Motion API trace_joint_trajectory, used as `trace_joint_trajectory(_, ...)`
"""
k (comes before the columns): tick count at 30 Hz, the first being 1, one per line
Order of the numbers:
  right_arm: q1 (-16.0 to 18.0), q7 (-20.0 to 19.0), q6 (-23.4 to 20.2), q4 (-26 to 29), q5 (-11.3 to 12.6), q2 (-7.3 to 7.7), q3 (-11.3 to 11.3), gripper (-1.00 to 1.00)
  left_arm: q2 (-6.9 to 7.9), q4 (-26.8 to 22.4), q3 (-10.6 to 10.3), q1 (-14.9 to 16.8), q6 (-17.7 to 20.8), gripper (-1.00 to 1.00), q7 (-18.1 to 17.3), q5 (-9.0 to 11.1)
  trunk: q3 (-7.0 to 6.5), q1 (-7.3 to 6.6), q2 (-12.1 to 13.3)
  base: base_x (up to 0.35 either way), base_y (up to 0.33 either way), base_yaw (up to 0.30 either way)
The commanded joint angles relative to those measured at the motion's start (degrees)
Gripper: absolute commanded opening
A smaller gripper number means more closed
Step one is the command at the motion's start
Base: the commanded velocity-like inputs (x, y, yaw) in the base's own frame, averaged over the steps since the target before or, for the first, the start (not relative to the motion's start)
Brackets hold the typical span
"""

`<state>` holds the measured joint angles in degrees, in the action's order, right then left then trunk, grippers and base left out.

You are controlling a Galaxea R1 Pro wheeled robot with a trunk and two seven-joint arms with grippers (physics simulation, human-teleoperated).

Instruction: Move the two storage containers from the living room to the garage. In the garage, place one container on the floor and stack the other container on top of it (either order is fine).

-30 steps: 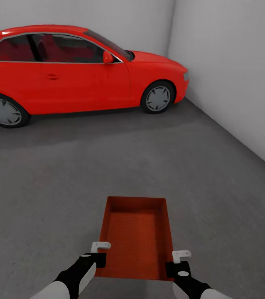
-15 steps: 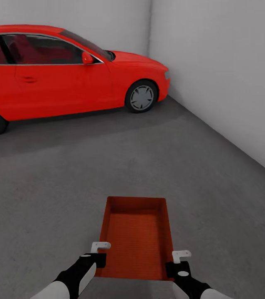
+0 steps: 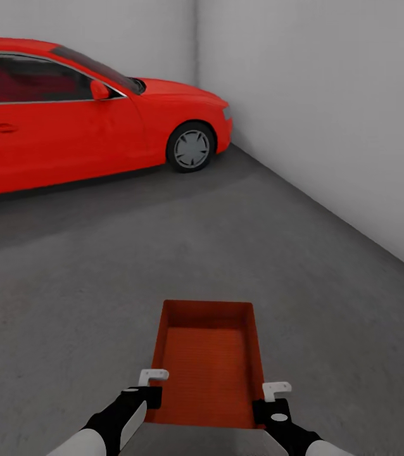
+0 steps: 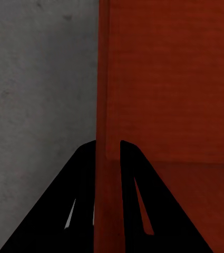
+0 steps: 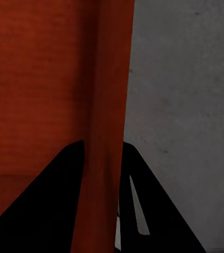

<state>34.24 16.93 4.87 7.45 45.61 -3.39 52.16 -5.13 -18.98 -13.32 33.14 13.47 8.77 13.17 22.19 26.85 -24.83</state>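
Left end effector (image 3: 146, 387): closed on the bin's left wall near its near corner; in the left wrist view the two dark fingers (image 4: 80, 195) stand one on each side of the thin wall, pressed against it.
Right end effector (image 3: 270, 399): closed on the bin's right wall near its near corner; in the right wrist view the fingers (image 5: 54, 200) sit either side of the wall, with only the wall between them.
Bin (image 3: 208, 361): orange-red, open-topped, rectangular, finely ribbed inside; held level between both end effectors, long side running away from the robot, nothing inside it.
Height of bin: cannot tell whether its base touches the floor or hangs just above it.
Floor (image 3: 69, 285): dark grey rough concrete, under and all around the bin.
Side wall (image 3: 328, 114): plain white-grey, right of the bin and beyond it, running back to a corner.
Car (image 3: 69, 107): red, well beyond the bin and to its left, side-on, nose near the corner; one front wheel (image 3: 190, 147) with a grey hub shows.
Back wall (image 3: 101, 25): plain white-grey, behind the car.
Writing: no brand, label or lettering can be read on the bin or the car.
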Motion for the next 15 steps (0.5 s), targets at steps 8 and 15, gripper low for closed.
trace_joint_trajectory(8,0.03,0.12,-0.30,0.02,1.92,1.11,0.11,-1.00,0.11,-0.36,-2.50,0.01,0.32,-1.00,0.28,0.57,0.09,0.03,-0.10,0.000,0.000,-0.248)
trace_joint_trajectory(15,0.03,0.12,-0.30,0.02,1.88,1.11,0.10,-1.00,0.04,-0.36,-2.50,0.00,0.39,-1.00,0.29,0.60,0.09,0.03,-0.10,0.000,0.000,-0.248)
